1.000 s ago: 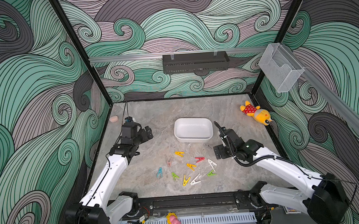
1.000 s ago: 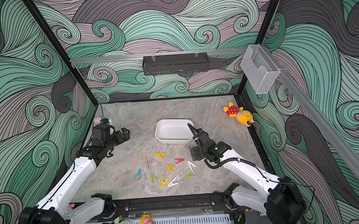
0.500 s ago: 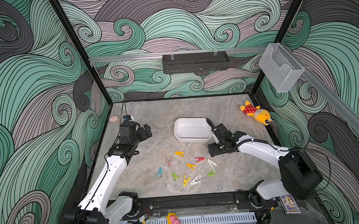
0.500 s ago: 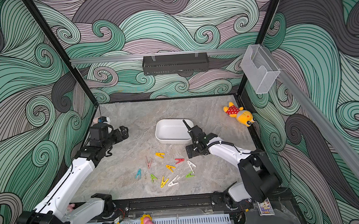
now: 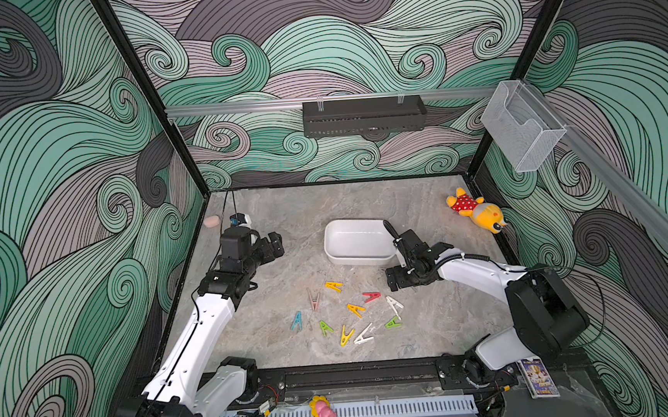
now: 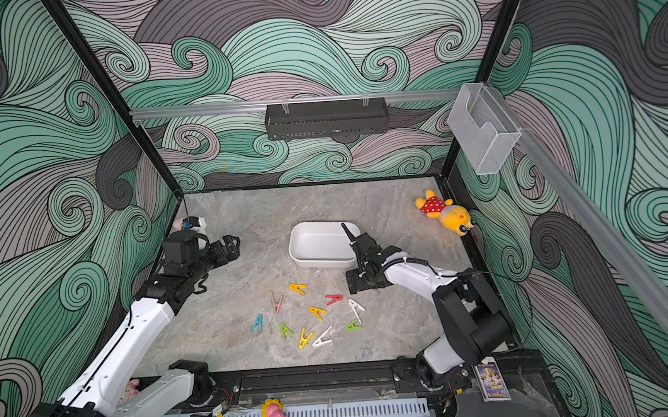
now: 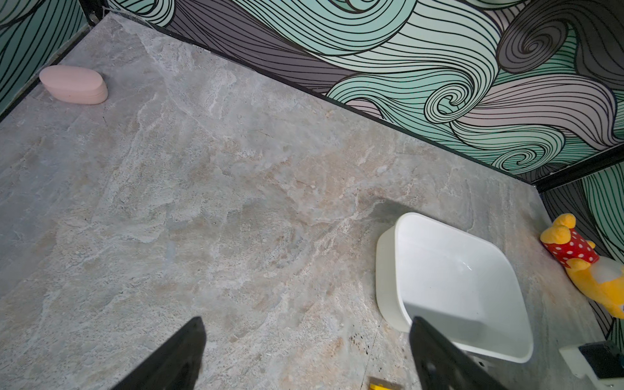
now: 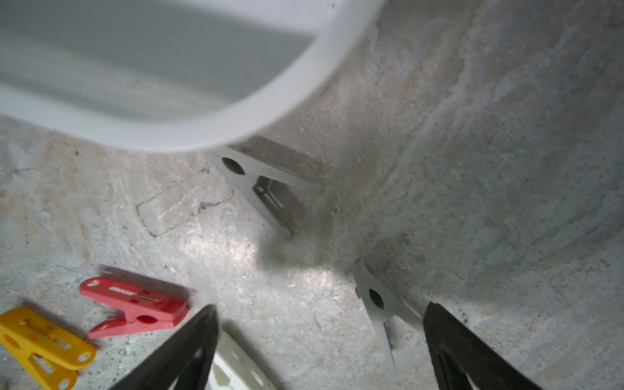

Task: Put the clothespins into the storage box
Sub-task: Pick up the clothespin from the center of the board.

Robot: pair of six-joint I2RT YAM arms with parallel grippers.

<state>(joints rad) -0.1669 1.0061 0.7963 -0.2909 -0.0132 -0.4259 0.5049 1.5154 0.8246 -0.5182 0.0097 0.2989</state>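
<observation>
Plush toy [image 5: 475, 211] by the wall, clothespins [image 5: 351, 309] loose on the counter [image 5: 285, 221] beside the white box [image 5: 357, 242], left pincer [image 7: 305, 320] and right pincer [image 8: 320, 307] both spread wide, holding nothing

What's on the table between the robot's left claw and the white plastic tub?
Nothing: just bare grey marble tabletop lies between the open black left gripper and the white rounded plastic storage box, as both top views show.

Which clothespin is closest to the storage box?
The grey clothespin in the right wrist view, nose at the storage box rim. The other grey one lies beside the right gripper; the coloured ones lie farther off.
</observation>
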